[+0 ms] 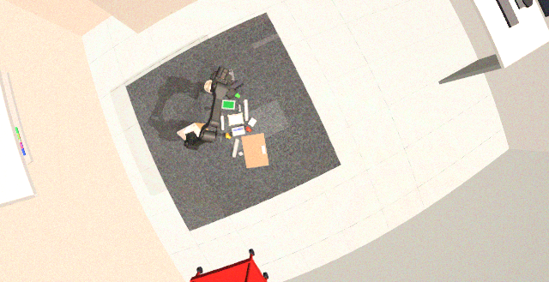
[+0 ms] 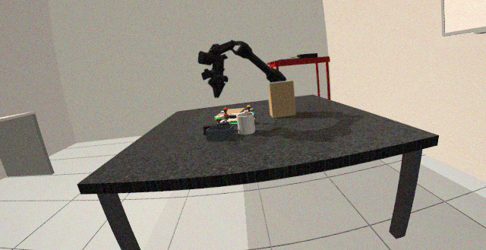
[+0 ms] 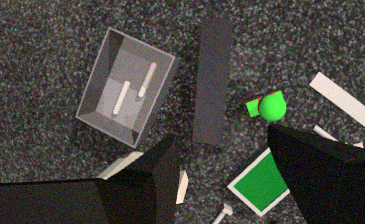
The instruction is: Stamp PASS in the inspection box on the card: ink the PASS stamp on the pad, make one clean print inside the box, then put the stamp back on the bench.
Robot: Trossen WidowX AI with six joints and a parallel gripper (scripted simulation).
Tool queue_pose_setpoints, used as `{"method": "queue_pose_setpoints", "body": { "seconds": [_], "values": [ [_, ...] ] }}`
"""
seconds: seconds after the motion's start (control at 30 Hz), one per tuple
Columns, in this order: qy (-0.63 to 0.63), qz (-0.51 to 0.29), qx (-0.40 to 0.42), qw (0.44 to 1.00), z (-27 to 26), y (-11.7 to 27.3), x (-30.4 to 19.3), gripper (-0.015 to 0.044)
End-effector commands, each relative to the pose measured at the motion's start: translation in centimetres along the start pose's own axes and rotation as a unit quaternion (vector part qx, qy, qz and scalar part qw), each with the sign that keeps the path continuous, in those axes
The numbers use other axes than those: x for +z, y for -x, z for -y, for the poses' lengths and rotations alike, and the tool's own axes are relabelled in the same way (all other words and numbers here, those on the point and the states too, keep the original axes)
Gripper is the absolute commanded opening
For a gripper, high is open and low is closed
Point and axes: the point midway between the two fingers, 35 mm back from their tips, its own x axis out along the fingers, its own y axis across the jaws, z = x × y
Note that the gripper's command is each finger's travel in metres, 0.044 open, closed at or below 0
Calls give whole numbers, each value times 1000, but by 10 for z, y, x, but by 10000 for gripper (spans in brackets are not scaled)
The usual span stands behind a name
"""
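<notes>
My gripper [image 2: 217,96] [image 3: 222,138] is partly open and empty, pointing down high above the bench items. A stamp with a round green knob [image 1: 238,95] [image 2: 218,118] [image 3: 272,107] stands on the bench, just beyond the right fingertip in the wrist view. No lettering on it is readable. A green ink pad with a white rim [image 1: 228,105] [image 3: 261,184] lies near it, partly behind the right finger in the wrist view. A white card-like sheet [image 1: 235,119] lies beside the pad; its box cannot be made out. Stamps with red [image 1: 249,129] [image 2: 225,109] and yellow-orange [image 1: 228,135] [image 2: 248,106] knobs stand farther off.
A grey open tray [image 3: 100,75] holds two pale sticks. A dark flat bar [image 3: 213,80] lies between it and the green-knobbed stamp. A white mug [image 1: 208,86] [image 2: 246,124] stands close by. A blue-marked white item [image 1: 238,130], a brown board [image 1: 255,158] and pale bars [image 1: 246,110] lie around.
</notes>
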Motion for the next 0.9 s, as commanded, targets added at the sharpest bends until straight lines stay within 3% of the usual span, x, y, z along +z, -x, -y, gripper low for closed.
{"method": "queue_pose_setpoints", "body": {
  "seconds": [0.0,0.1,0.87],
  "values": [
    [-116,-69,-47,990,38,-52,-8,217],
    [-158,-93,-66,981,52,-71,-14,217],
    [-158,-93,-65,981,59,-95,-17,217]
  ]
}}
